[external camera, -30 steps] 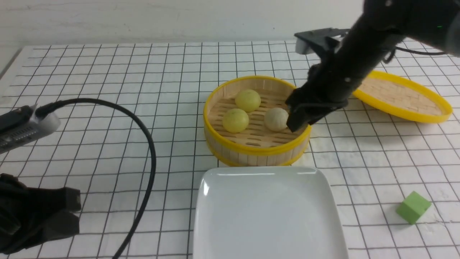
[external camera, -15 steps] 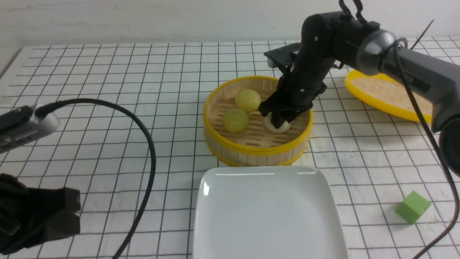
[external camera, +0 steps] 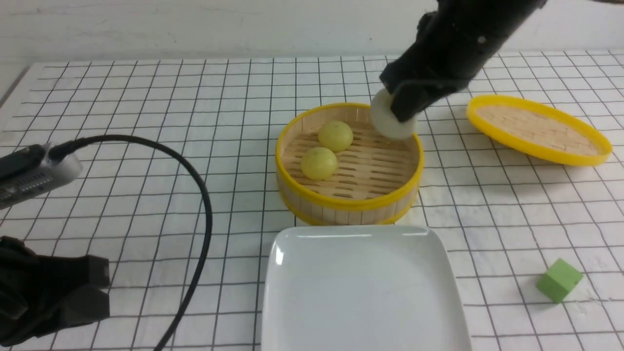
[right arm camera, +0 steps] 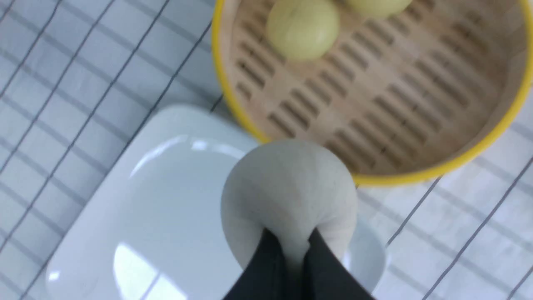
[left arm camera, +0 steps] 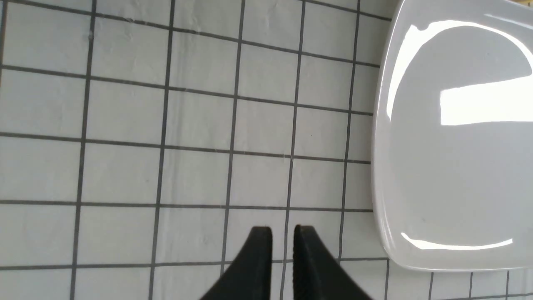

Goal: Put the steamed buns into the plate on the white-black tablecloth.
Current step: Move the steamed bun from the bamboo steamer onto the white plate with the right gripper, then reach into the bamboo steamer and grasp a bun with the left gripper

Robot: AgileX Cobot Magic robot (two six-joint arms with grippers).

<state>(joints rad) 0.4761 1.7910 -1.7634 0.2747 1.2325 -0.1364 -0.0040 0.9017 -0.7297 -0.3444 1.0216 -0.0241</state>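
My right gripper (external camera: 400, 111) is shut on the beige-grey steamed bun (external camera: 385, 122) and holds it in the air above the far right rim of the bamboo steamer basket (external camera: 348, 202). The right wrist view shows this bun (right arm camera: 287, 196) squeezed between the fingers. Two pale yellow-green steamed buns (external camera: 335, 135) (external camera: 319, 163) lie in the basket. The white plate (external camera: 363, 292) sits empty on the white-black tablecloth (external camera: 146, 97), just in front of the basket. My left gripper (left arm camera: 282, 233) is slightly open and empty, low over the cloth beside the plate's rim (left arm camera: 381, 166).
The yellow-rimmed woven lid (external camera: 538, 127) lies at the back right. A green cube (external camera: 559, 280) sits at the front right. A black cable (external camera: 195, 195) loops over the cloth on the left, near my left arm (external camera: 48, 292).
My right gripper reached into the basket, closed on the beige-grey bun and lifted it up and back. The two yellow-green buns and the left arm have not moved.
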